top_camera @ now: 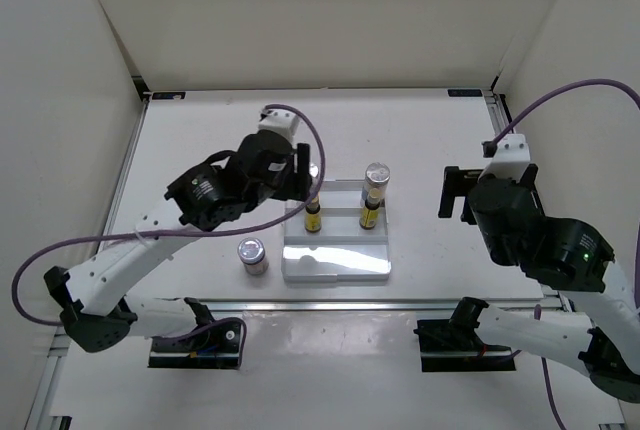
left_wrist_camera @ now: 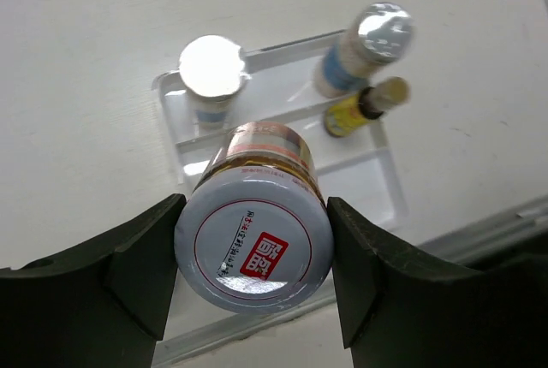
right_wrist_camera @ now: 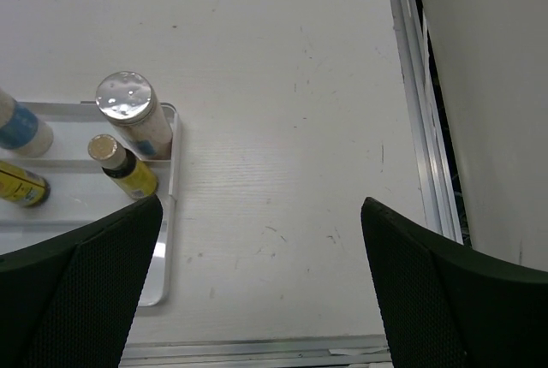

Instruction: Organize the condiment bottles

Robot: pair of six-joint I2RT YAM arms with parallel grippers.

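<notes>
Starting with the grippers, you have the right gripper (right_wrist_camera: 261, 210) spread wide with nothing in it, parked well to the right of the tray (top_camera: 335, 265). The left gripper (left_wrist_camera: 257, 205) is clamped on a jar.

By my reading you are about two thirds through.
- **Shakers:** the left shaker (left_wrist_camera: 211, 68) and the right shaker (left_wrist_camera: 377, 32) are both standing on the tray's back step.
- **Jars:** the held jar (left_wrist_camera: 257, 248) hangs pinched at its lid over the tray's left part. Its base does not touch a step. The loose jar (top_camera: 253, 255) sits on the table (top_camera: 200, 150), just off the tray's left edge, and looks like the last one you need to fetch.
- **Tiny bottles:** the left yellow bottle (top_camera: 313, 218) and the right yellow bottle (top_camera: 369, 216) are placed on the middle step, one before each shaker.

As for pointing, each shaker's long axis runs vertical, silver cap up. The held jar looks tilted, with its lid toward the wrist camera and its base down toward the tray. You should turn it upright before setting it down. The loose jar stands lid up on the table. Both yellow bottles stand vertical, caps up.
</notes>
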